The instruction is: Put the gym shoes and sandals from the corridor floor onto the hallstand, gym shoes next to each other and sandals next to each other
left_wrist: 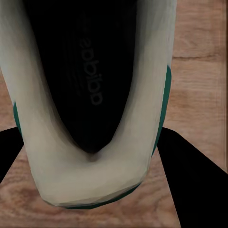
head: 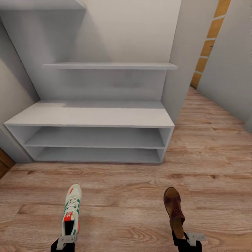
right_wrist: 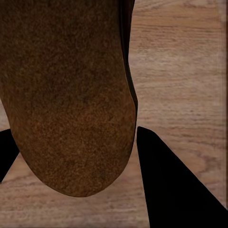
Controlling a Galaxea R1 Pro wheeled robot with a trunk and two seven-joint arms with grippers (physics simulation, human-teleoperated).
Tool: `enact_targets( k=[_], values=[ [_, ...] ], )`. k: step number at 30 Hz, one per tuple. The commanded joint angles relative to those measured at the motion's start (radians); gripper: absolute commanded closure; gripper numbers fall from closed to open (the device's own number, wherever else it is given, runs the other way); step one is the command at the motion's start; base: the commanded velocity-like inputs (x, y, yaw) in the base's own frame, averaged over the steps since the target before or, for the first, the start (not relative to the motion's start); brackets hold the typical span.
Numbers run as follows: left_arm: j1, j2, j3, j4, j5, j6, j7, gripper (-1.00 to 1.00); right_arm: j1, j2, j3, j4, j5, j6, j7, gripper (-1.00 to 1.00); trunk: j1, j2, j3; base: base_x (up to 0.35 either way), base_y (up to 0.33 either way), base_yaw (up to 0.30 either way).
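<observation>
The left gripper (head: 66,241) sits at seven o'clock, its dark fingers (left_wrist: 190,180) closed on the heel of a gym shoe (head: 71,210), toe pointing to twelve. At five o'clock the right gripper (head: 185,239) clamps the heel of a brown sandal (head: 174,210) the same way, its footbed (right_wrist: 66,95) broad between the fingers (right_wrist: 175,190). Both shoes lie over the corridor floor (head: 122,196), whose planks stretch open between them and out toward three o'clock. At twelve o'clock stands the hallstand (head: 91,117), its flat top and both shelf levels bare, front edge facing the shoes. A thin wall shelf (head: 110,65) hangs above it.
</observation>
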Motion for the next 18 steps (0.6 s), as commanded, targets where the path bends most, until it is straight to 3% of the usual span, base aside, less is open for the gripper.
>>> enact_targets(
  k=[1,18],
  values=[
    [-0.001,-0.001,0.009,0.001,-0.006,-0.003,-0.009,1.0,-0.001,0.001,-0.008,-0.001,0.001,-0.001,0.009,1.0,0.0,0.0,-0.001,0.0,0.0,-0.059],
    [-0.001,-0.002,0.009,0.0,-0.006,-0.002,-0.009,1.0,-0.001,-0.001,-0.008,-0.005,0.0,-0.001,0.011,1.0,0.0,0.0,-0.001,0.0,0.0,-0.008]
  ],
)
